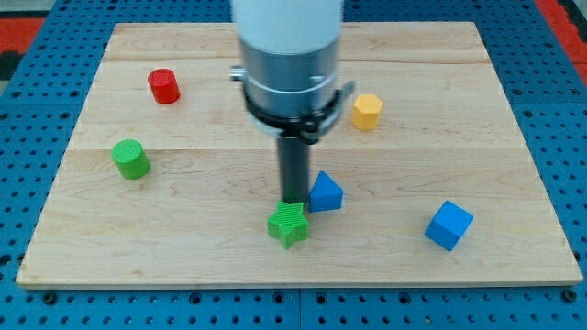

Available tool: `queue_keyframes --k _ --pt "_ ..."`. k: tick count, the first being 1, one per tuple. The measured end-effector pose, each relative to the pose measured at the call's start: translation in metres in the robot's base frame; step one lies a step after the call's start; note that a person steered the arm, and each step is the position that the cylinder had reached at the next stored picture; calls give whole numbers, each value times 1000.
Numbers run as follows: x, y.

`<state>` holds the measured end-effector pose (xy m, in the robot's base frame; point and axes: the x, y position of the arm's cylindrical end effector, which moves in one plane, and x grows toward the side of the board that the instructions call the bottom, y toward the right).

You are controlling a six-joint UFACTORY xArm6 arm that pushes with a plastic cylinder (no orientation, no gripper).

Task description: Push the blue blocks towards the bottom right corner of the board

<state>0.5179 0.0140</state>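
Note:
A blue triangular block (pixel 326 192) lies just below the board's middle. A blue cube (pixel 448 225) lies toward the view's bottom right. My tip (pixel 293 201) stands just left of the blue triangular block, close to or touching it, and right above a green star-shaped block (pixel 289 225). The arm's wide grey body hangs over the board's upper middle and hides what lies behind it.
A red cylinder (pixel 164 86) sits at the upper left, a green cylinder (pixel 131 159) at the left, and a yellow hexagonal block (pixel 367 111) right of the arm. The wooden board (pixel 183 247) rests on a blue pegboard.

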Motion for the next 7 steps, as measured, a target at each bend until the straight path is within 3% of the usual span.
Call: queue_keyframes --k 3,5,6,7 --pt "-37 114" --pt "-28 -125" --pt "33 -113" --pt "51 -44"
